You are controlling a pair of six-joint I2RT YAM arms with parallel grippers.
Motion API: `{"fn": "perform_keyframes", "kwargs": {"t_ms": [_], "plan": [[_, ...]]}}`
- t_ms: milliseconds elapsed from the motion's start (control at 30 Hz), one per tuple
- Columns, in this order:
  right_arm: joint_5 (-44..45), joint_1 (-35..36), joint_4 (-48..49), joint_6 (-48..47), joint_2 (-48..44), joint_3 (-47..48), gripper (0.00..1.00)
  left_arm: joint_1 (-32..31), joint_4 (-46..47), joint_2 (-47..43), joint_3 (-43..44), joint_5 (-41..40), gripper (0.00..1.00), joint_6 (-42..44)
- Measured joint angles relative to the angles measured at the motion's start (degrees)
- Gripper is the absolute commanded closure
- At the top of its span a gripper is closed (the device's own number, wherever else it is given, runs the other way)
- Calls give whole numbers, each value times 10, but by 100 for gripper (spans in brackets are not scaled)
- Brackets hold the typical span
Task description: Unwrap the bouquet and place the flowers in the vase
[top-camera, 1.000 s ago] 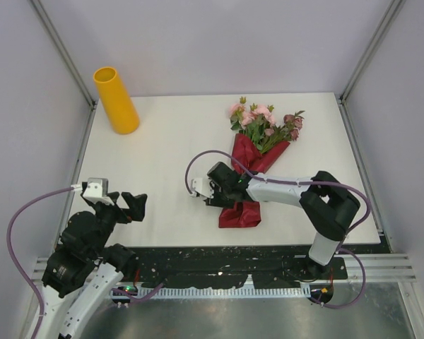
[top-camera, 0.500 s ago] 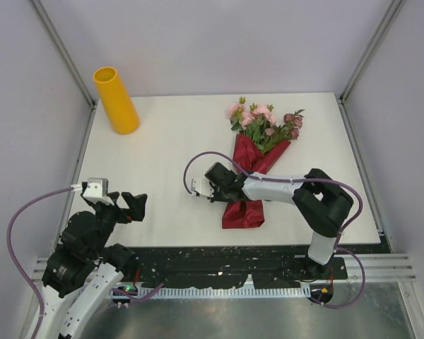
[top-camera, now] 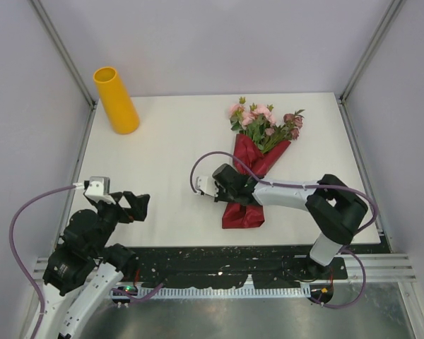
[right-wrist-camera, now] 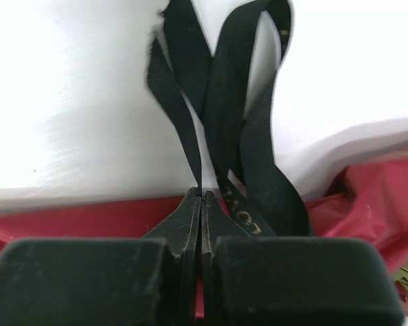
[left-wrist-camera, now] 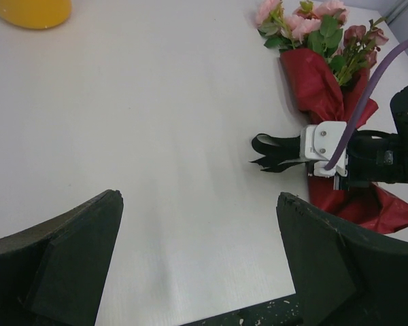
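The bouquet (top-camera: 256, 157) lies at the table's centre right, with the flowers (top-camera: 264, 120) pointing to the far side and dark red paper (right-wrist-camera: 88, 221) round the stems. My right gripper (top-camera: 213, 192) sits at the bouquet's left side, shut on a strand of the black ribbon (right-wrist-camera: 217, 102), whose loops hang loose over the table. The ribbon (left-wrist-camera: 275, 151) also shows in the left wrist view, beside the bouquet (left-wrist-camera: 326, 88). The yellow-orange vase (top-camera: 115, 99) stands upright at the far left corner. My left gripper (top-camera: 134, 205) hovers open near the front left edge, holding nothing.
The white table (top-camera: 162, 162) is fenced by grey walls on three sides. A black rail strip (top-camera: 219, 258) runs along the front edge, where both arm bases sit. The right arm's purple cable (top-camera: 212, 159) arches over the middle of the bouquet's red wrap.
My right gripper has closed onto the black ribbon and shifted slightly right along the bouquet's lower wrap. The left arm has stayed where it was.
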Motion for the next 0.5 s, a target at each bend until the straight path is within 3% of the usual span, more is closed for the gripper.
{"fn": "perform_keyframes", "kwargs": {"t_ms": [233, 500], "plan": [[-25, -4, 66, 28, -90, -47, 95, 0, 35, 64, -20, 73, 9, -63], [-3, -25, 198, 131, -159, -144, 95, 0, 121, 184, -79, 123, 19, -122]]}}
